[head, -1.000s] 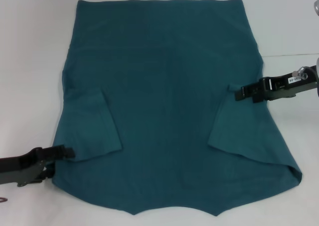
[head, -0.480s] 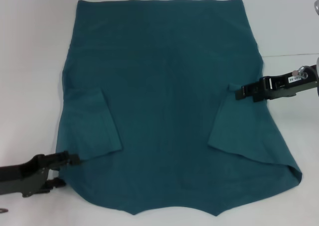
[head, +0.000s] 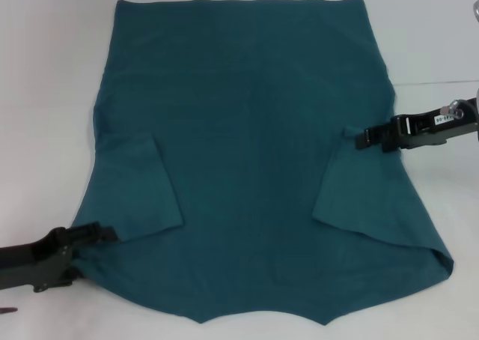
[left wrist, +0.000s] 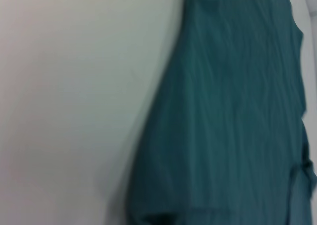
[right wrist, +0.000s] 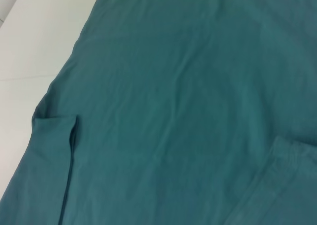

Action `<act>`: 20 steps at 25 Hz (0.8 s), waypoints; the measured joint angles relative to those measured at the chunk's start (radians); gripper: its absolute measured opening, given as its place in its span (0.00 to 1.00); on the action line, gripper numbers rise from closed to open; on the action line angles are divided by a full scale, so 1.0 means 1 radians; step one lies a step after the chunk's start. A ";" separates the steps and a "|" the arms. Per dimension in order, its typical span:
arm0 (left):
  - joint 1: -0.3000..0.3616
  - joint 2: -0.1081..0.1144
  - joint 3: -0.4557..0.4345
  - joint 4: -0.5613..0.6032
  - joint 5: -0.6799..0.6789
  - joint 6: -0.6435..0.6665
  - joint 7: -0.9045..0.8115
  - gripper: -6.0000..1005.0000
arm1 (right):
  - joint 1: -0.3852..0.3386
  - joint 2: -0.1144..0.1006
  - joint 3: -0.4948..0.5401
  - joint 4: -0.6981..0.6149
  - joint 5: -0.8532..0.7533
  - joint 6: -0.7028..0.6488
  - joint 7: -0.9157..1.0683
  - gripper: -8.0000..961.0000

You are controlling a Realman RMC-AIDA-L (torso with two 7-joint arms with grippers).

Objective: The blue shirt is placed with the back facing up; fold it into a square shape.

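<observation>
The blue shirt (head: 247,130) lies flat on the white table, plain side up, collar end toward me. Both sleeves are folded inward: the left sleeve (head: 138,190) and the right sleeve (head: 367,198) lie on the body. My left gripper (head: 108,234) is low at the shirt's left shoulder edge, by the folded sleeve's hem. My right gripper (head: 359,139) sits at the upper corner of the folded right sleeve, over the shirt's right edge. The left wrist view shows the shirt's edge (left wrist: 237,111) against the table. The right wrist view shows the shirt's back (right wrist: 188,86) and a sleeve fold (right wrist: 52,150).
The white table (head: 45,93) shows on both sides of the shirt and beyond its far hem. A thin seam line (head: 434,82) runs across the table at the right. A small metal part (head: 474,10) sits at the top right edge.
My left gripper has shifted slightly along the shirt's lower left edge, and that edge moved with it. My right gripper has drawn back a little to the right.
</observation>
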 joint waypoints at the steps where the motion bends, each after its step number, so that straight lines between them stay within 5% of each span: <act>1: -0.001 0.000 -0.001 -0.001 0.000 -0.006 -0.001 0.87 | -0.002 0.000 0.000 0.000 0.000 0.000 0.000 0.72; 20: 0.029 0.002 -0.023 0.002 -0.016 -0.011 -0.011 0.87 | -0.003 -0.001 0.000 -0.001 0.000 -0.004 0.000 0.72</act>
